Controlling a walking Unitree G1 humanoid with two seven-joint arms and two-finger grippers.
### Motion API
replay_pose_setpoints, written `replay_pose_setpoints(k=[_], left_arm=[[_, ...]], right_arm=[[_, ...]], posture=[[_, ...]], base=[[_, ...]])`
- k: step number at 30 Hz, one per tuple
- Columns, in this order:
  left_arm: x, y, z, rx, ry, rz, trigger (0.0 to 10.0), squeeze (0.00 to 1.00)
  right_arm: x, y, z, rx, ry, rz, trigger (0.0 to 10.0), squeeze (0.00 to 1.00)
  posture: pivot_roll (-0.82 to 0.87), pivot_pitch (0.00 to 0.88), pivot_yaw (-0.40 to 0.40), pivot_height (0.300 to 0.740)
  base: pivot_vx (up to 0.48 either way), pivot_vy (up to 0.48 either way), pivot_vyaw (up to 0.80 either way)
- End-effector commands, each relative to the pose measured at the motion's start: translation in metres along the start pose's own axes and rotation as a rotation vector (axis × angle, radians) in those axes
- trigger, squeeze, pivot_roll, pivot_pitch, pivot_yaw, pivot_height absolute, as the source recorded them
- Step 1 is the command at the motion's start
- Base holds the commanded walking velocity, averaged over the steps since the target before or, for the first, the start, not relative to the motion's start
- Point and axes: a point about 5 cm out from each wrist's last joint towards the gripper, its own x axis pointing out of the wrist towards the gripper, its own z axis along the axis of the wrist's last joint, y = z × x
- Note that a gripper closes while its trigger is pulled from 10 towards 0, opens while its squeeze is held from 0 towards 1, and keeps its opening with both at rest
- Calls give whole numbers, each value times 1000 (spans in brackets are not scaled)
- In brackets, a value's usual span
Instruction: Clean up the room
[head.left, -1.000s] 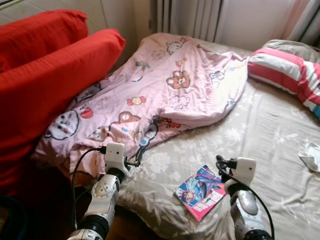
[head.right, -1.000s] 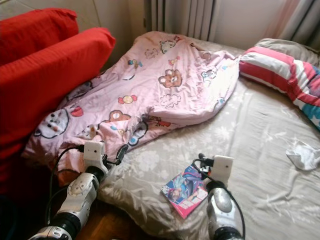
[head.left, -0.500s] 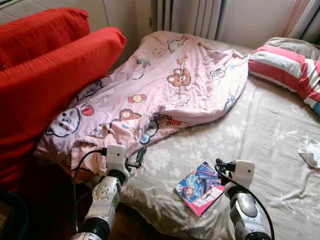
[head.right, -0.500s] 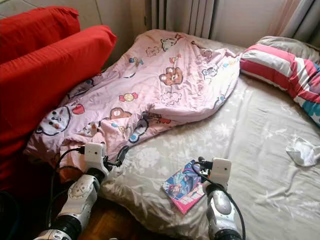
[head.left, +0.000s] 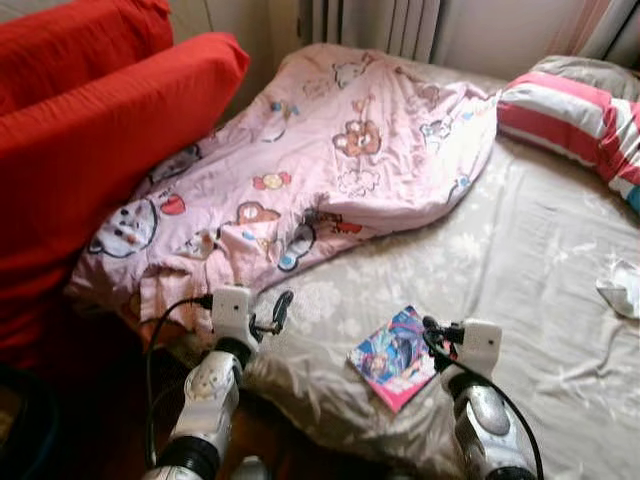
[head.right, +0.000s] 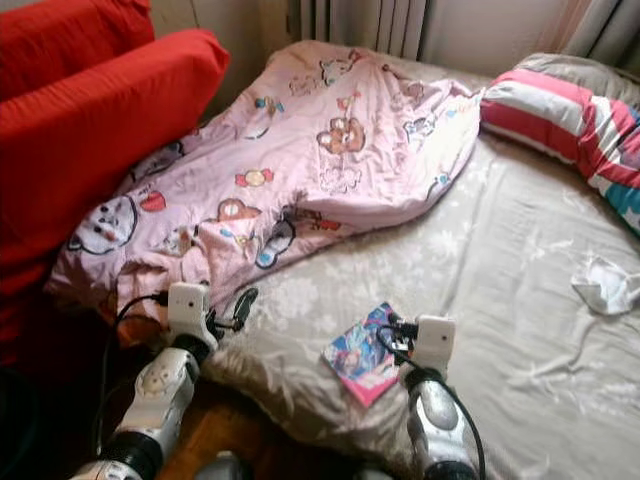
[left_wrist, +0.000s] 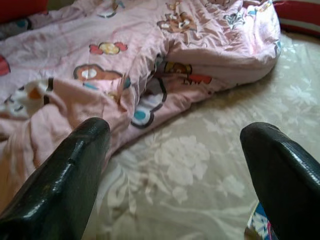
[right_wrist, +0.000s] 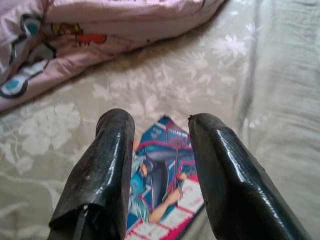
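A colourful comic book (head.left: 397, 356) lies flat on the beige floral bedsheet (head.left: 520, 260) near the bed's front edge. My right gripper (head.left: 432, 328) hovers just over the book's right edge, open with a narrow gap; between its fingers (right_wrist: 112, 165) the cover (right_wrist: 160, 185) shows. My left gripper (head.left: 281, 308) is held open over the sheet, beside the lower hem of a crumpled pink cartoon blanket (head.left: 330, 170); its fingers (left_wrist: 75, 175) stand wide apart and hold nothing. A crumpled white cloth (head.left: 620, 288) lies at the bed's right.
Two big red cushions (head.left: 110, 130) lean at the left of the bed. A pink-and-white striped pillow (head.left: 570, 120) lies at the back right, below curtains (head.left: 370, 20). Dark wooden floor (head.left: 90, 420) shows beside the bed at lower left.
The whole view has shifted as the camera tilted down a little. My right gripper now sits nearer the book's right edge. The left gripper stays by the blanket hem.
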Motion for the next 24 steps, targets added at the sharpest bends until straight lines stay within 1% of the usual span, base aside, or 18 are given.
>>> replay_pose_setpoints(k=[1, 6, 8, 11, 13, 17, 23, 24], left_arm=[[-4, 1, -4, -3, 18, 0, 10000, 0], [-4, 0, -4, -1, 22, -6, 10000, 0], [-4, 0, -4, -1, 22, -7, 10000, 0], [-4, 0, -4, 3, 25, -11, 10000, 0], [-4, 1, -4, 5, 27, -11, 10000, 0], [-5, 2, -4, 9, 27, -12, 10000, 0], [-5, 5, -1, 9, 22, -9, 10000, 0], [-5, 6, 0, 12, 20, -11, 10000, 0]], right_arm=[[-2, 1, -3, 10, 7, 6, 10000, 0], [-4, 4, -10, 4, 56, 31, 10000, 0], [-4, 5, -11, -2, 67, 33, 10000, 0], [-4, 5, -9, 0, 42, 35, 10000, 0], [-5, 4, -9, 19, 32, 32, 10000, 0], [-5, 5, -9, 13, 36, 38, 10000, 0], [-2, 11, -7, 25, 38, 58, 10000, 0], [0, 14, -6, 43, 40, 63, 10000, 0]], posture=[[85, 202, -7, 671], [85, 207, -6, 671], [83, 206, -5, 661], [83, 204, -3, 643], [85, 202, -2, 643], [88, 201, -1, 643], [108, 205, 7, 643], [114, 204, 9, 643]], base=[[0, 0, 0], [0, 0, 0], [0, 0, 0], [0, 0, 0], [0, 0, 0], [0, 0, 0], [0, 0, 0], [0, 0, 0]])
